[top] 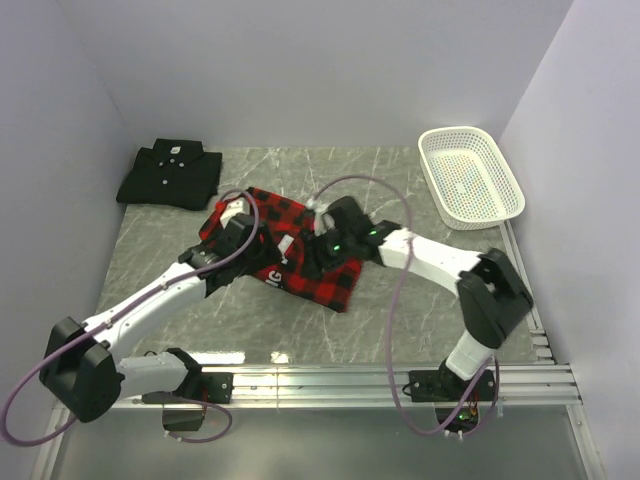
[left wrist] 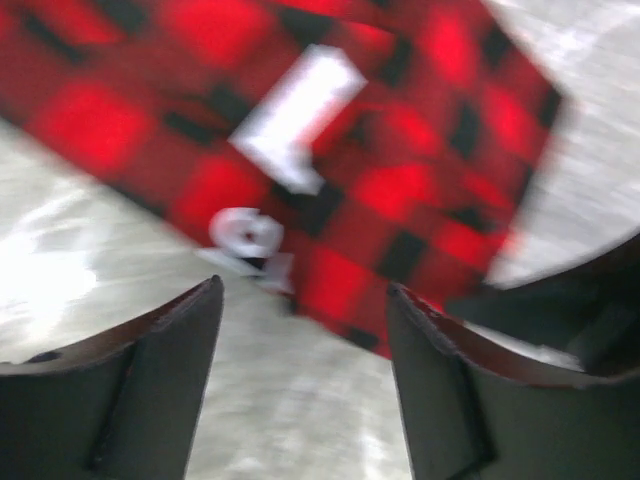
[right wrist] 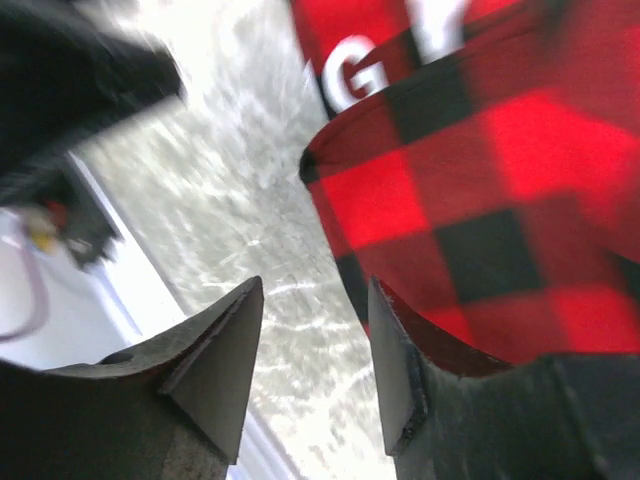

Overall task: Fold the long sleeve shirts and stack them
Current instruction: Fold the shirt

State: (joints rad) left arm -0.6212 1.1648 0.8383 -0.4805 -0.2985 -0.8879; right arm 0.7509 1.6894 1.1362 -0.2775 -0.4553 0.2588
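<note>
While the plaid shirt (top: pixel 335 283) lies mid-way on the counter (top: pixel 420 300), long axis running far-left to near-right, we hover both tools over it. The left tool (left wrist: pixel 305 290) is at its left edge and the right tool (right wrist: pixel 310 290) beside a folded hem, the left wide, the right half open, both empty; the black shirt (top: pixel 170 172) sits folded far-left.

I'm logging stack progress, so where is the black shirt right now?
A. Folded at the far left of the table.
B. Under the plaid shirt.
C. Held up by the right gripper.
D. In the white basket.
A: the black shirt lies folded, collar up, by the far left corner of the table, while the plaid shirt sits nearer the middle.
</note>
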